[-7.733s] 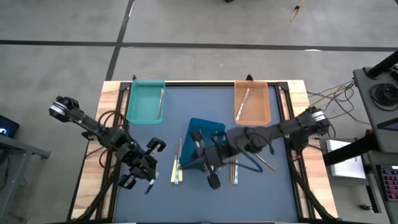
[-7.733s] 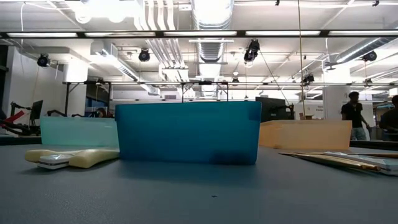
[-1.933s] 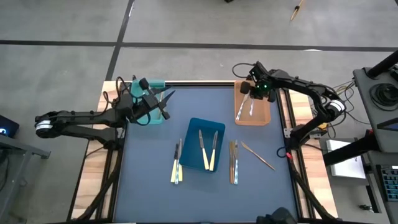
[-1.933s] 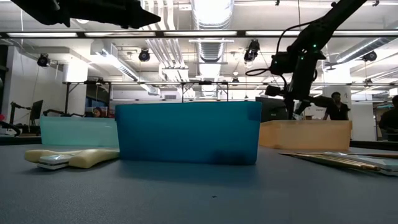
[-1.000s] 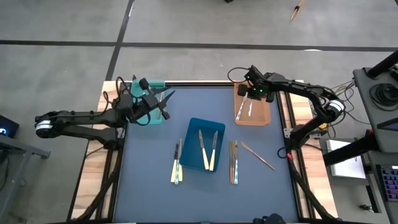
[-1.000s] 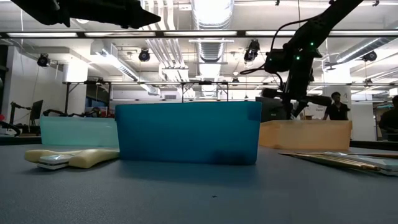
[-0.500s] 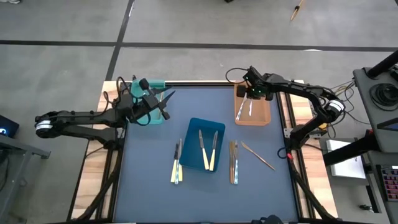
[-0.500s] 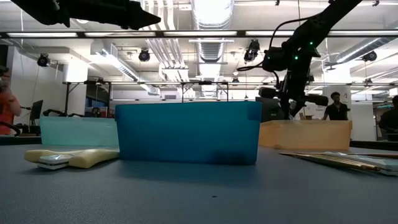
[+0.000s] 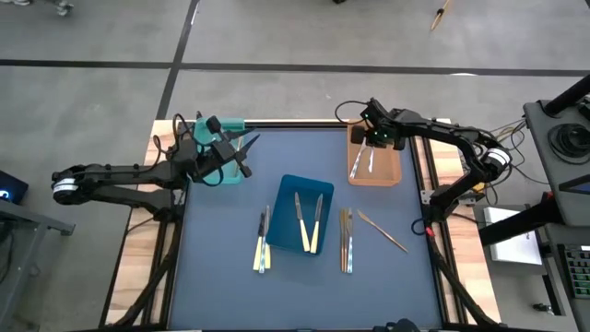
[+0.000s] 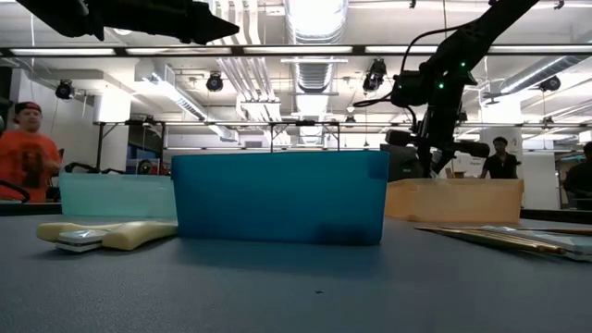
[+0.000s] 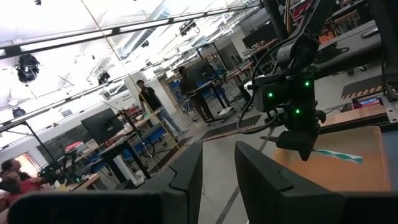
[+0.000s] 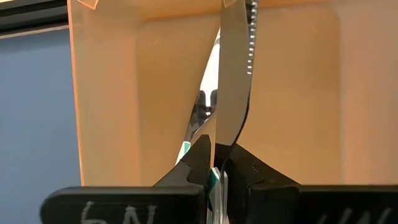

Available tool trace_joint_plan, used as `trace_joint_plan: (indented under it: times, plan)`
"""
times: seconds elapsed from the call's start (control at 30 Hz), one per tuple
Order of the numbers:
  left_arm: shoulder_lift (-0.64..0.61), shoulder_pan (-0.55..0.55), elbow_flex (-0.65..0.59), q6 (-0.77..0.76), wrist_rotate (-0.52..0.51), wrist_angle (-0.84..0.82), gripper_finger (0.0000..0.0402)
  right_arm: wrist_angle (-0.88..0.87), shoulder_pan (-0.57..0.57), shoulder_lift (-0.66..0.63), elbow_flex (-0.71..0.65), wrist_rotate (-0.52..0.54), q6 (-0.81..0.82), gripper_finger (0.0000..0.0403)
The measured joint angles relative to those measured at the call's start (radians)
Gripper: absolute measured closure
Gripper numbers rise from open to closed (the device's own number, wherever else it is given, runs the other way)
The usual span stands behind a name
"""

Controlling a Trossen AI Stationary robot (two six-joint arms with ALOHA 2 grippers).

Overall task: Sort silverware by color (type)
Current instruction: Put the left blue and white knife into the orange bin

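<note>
Right gripper (image 9: 372,136): fingers pinched together, a silver knife clamped; held over the orange rectangular plastic tray (image 9: 394,171), upper right of the high view.
Tray contents: silver utensil (image 9: 366,161) lying inside.
Left gripper (image 9: 241,146): narrowly parted, apparently holding nothing; over the teal tray (image 9: 205,148), upper left.
Remaining silverware (image 9: 346,240): lower centre, beside the blue tray (image 9: 289,190).
Advice: fingers are best lifted straight up before departing.

Three trays (image 9: 303,214) on table (image 9: 221,295) — one mid, two at far corners — silverware (image 9: 347,240) between, inside.
</note>
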Motion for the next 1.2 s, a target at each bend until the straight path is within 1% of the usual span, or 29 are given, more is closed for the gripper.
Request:
trace_joint_plan:
  times: [0.27, 0.63, 0.8, 1.03, 1.2]
  plan:
    - [0.000, 0.000, 0.000, 0.000, 0.000, 0.000, 0.0325, -0.001, 0.000, 0.000, 0.000, 0.000, -0.007, 0.0387]
    - [0.000, 0.000, 0.000, 0.000, 0.000, -0.002, 0.0325, 0.000, 0.000, 0.000, 0.000, 0.001, -0.005, 0.0308]
    - [0.000, 0.000, 0.000, 0.001, 0.000, -0.006, 0.0325, 0.003, 0.000, 0.000, 0.000, 0.009, -0.020, 0.0288]
    - [0.000, 0.000, 0.000, 0.006, 0.000, -0.007, 0.0325, 0.007, 0.004, 0.000, 0.020, 0.001, -0.069, 0.0283]
    - [0.000, 0.000, 0.000, 0.008, 0.000, -0.007, 0.0325, -0.026, 0.032, 0.000, 0.062, 0.001, -0.134, 0.0294]
